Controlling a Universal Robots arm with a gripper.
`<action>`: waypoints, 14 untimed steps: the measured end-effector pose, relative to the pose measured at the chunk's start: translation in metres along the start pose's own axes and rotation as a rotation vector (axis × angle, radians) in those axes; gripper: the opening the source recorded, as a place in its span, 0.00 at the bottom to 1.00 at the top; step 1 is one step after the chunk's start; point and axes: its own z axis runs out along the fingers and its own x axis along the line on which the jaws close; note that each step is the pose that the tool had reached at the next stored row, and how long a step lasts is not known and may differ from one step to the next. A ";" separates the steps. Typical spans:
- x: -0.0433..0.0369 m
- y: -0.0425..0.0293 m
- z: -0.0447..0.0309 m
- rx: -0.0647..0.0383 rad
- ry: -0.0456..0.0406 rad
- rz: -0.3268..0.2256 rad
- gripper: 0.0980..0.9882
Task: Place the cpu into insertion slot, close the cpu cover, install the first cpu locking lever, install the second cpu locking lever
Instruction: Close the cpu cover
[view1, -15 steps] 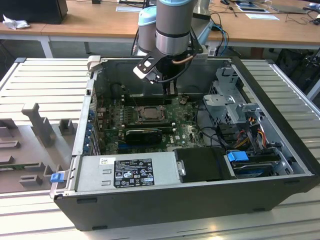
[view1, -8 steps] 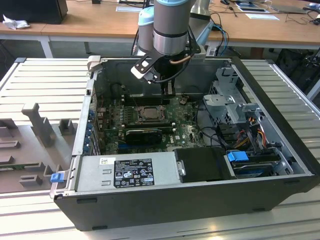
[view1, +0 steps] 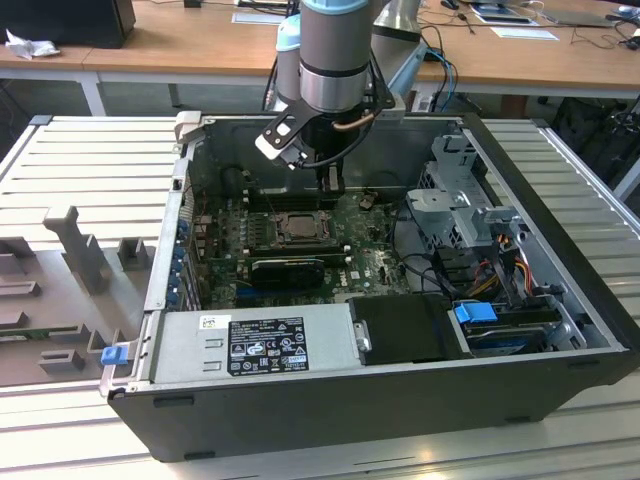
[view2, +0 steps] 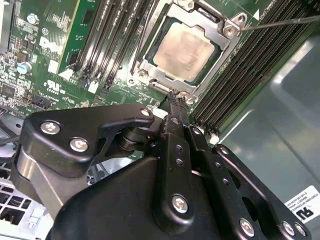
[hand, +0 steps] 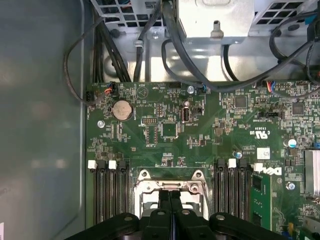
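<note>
Step in hand: judged to be the locking-lever stage. The cpu lies seated in the insertion slot, and the cpu cover appears to lie flat around it.
Lever: a thin metal rod runs out from one socket corner over the memory slots. Whether it is latched cannot be told.
Gripper: the gripper hangs over the motherboard with its tip just beside the socket edge. In the exterior view it stands at the far right side of the socket.
Fingers: pressed together with nothing between them.
Demand of the step: judged, lever work calls for a narrow, accurate contact on a thin rod, with the push kept off the cpu top.
Edges: memory slots flank the socket on both sides. A grey case wall rises beyond one bank.
Open room: the computer case is open from above. The drive cage bounds the exterior view's right and the power supply the near side.
Support: the case rests on a ribbed desk.
</note>
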 end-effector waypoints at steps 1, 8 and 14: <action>-0.0001 -0.0024 0.0010 0.000 0.0001 0.000 0.01; -0.0003 -0.0289 0.0004 0.000 0.0034 0.000 0.01; -0.0003 -0.0373 0.0000 0.000 0.0047 0.000 0.01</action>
